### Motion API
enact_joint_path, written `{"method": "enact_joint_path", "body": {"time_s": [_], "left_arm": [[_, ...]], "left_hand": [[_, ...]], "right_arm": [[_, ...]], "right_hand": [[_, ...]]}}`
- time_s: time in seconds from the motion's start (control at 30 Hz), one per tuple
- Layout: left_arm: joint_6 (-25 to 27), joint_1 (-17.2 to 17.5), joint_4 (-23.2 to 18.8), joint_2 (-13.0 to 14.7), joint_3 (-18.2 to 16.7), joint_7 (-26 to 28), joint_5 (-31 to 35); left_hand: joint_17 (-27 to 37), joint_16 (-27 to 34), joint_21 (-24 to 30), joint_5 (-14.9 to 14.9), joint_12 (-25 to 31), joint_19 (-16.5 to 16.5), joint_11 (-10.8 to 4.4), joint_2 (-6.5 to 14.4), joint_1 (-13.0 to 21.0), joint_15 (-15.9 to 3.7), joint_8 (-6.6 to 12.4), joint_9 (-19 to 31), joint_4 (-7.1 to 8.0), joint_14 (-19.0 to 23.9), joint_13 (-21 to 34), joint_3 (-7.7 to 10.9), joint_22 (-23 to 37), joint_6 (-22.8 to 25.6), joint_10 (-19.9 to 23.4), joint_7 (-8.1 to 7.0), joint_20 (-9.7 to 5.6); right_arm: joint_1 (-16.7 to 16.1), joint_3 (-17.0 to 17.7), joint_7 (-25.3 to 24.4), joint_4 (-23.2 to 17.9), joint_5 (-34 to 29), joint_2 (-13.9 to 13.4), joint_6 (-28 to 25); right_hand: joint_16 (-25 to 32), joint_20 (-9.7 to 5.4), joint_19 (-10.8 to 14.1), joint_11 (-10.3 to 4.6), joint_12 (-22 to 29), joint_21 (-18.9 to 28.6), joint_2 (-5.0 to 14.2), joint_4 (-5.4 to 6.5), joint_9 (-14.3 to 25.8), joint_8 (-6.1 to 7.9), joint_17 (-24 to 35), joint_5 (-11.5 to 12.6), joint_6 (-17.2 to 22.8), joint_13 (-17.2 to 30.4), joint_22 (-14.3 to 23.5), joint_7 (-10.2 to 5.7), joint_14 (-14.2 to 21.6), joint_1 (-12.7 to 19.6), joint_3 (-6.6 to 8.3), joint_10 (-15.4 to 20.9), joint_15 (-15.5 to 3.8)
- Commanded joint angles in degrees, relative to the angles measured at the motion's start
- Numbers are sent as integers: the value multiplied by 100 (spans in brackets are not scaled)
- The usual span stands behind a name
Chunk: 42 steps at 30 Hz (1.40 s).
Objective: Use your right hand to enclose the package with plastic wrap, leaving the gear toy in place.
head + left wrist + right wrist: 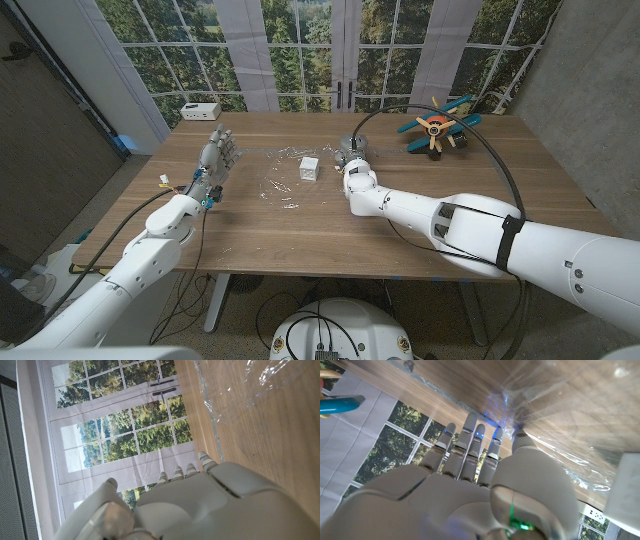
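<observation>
Head view: I had the right hand [352,158] at the right edge of the plastic wrap [277,178], just beside the package [309,168], a small white box sitting on the sheet near mid-table. In the right wrist view the fingers [470,435] reached straight along the film's edge; whether they pinched it I could not tell. The left hand [214,160] stood at the sheet's left edge, fingers apart, holding nothing. The gear toy [437,128] lay well apart, toward the far right. To do this step well, I judged I should secure the film's edge first, then lift and fold leftward over the box, away from the toy.
</observation>
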Motion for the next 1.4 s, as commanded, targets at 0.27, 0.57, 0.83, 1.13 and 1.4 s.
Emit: {"method": "enact_joint_path", "body": {"time_s": [0.27,0.57,0.83,1.13,1.4], "left_arm": [[36,-29,-13,18,13,-5,5],[54,-64,-4,7,52,-35,9],[56,-135,47,-11,98,-103,11],[23,-162,89,-29,114,-141,8],[45,-213,133,-25,142,-193,2]], "left_hand": [[16,-9,-26,-14,-16,-1,40,60,61,-10,1,21,-1,-480,22,-25,11,-410,-507,-21,51],[16,-8,-26,-15,-15,1,35,61,63,-10,2,21,-1,-478,22,-25,12,-409,-508,-18,50],[16,-8,-26,-15,-14,2,40,63,64,-13,3,21,-1,-477,22,-25,12,-409,-506,-18,48],[16,-7,-27,-15,-10,1,41,65,65,-7,4,21,-2,-474,23,-25,12,-406,-497,-17,46],[16,-7,-27,-16,-8,2,46,68,67,-5,6,21,-2,-474,23,-24,12,-403,-493,-18,47]], "right_arm": [[-397,57,-733,-1043,-222,-851,922],[-882,679,-1300,-1819,-50,-1234,1526],[-1205,1044,-1493,-2376,-74,-1382,1617],[-1460,1243,-1365,-2902,-146,-1596,1757],[-1669,1394,-1062,-3371,-142,-1820,2020]], "right_hand": [[-2,-183,158,-160,280,59,123,-319,269,596,-14,92,1026,78,25,294,351,729,294,683,-786],[-44,-214,230,-158,332,86,173,-274,327,673,-44,82,1022,103,21,347,422,743,332,799,-806],[-93,-207,238,-140,348,87,168,-260,366,723,-76,71,1005,118,18,376,445,750,350,834,-798],[-126,-193,232,-117,363,83,167,-252,402,766,-86,60,982,127,15,381,458,761,363,874,-789],[-151,-192,230,-125,363,81,160,-245,423,798,-84,47,959,133,13,384,457,768,368,880,-779]]}}
